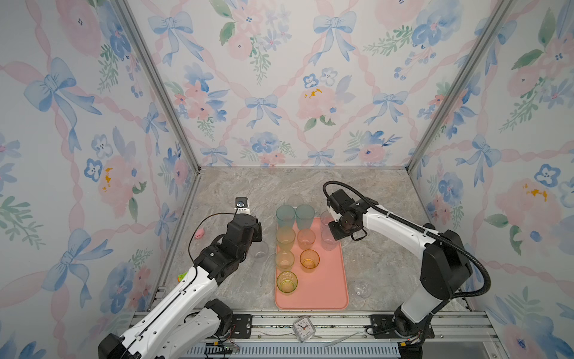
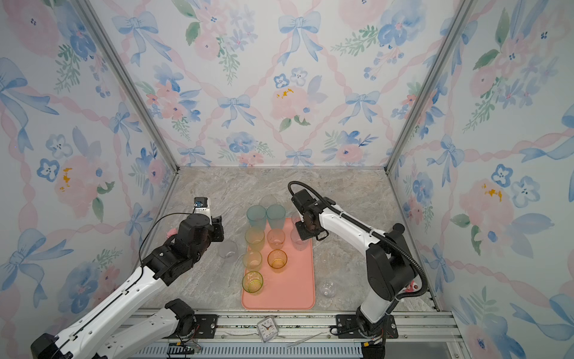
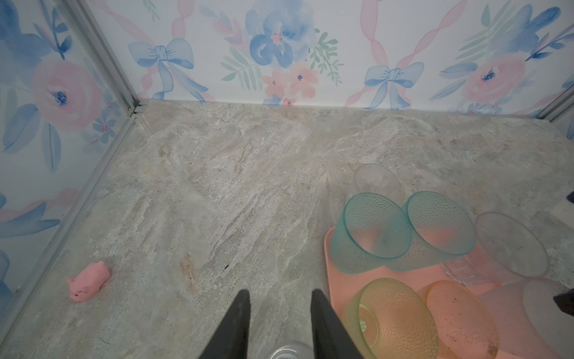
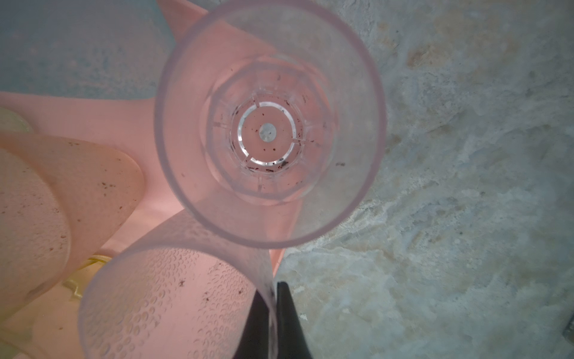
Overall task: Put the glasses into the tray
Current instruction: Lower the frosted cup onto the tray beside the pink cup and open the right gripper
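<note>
The salmon-pink tray holds several glasses: two teal ones at its far end, then yellow-green, peach and orange ones. My right gripper is shut on the wall of a dimpled clear glass at the tray's right edge, one finger inside and one outside. A smooth clear glass stands just beyond it. My left gripper is open left of the tray, and a clear glass shows low between its fingers; this glass is off the tray. A small rounded glass lies right of the tray.
A pink pig toy lies near the left wall. Another clear glass stands on the marble behind the tray. A small clock sits on the front rail. Flowered walls close in the back and both sides.
</note>
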`<state>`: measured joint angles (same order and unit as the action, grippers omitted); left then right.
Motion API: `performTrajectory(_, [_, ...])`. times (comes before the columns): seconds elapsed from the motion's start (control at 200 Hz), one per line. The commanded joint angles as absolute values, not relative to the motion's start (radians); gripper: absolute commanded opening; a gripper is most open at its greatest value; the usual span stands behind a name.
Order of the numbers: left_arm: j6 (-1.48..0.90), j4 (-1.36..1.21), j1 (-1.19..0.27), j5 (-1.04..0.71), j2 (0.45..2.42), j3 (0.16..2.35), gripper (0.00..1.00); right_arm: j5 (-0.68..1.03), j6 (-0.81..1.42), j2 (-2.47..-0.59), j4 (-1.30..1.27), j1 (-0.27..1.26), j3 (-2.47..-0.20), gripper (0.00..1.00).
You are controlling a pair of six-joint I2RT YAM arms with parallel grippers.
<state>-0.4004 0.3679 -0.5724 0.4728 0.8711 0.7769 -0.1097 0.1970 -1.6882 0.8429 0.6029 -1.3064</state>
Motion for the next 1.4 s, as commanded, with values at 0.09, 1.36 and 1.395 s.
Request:
performTrajectory(0.09, [-0.377,0.380,-0.559,0.450,0.890,0.804,0.36,-0.102,0.192,-1.713,0.831,0.586,-1.286,0.04])
performTrajectory(1.36, [-0.383,0.415,-0.514,0.410,0.951,0.772,0.32,-0.065,0.209,-1.502,0.820,0.577,-1.270,0.39])
performTrajectory(1.395, [-0.385,0.415,-0.514,0.407,0.952,0.772,0.32,-0.066,0.210,-1.487,0.816,0.577,-1.270,0.39])
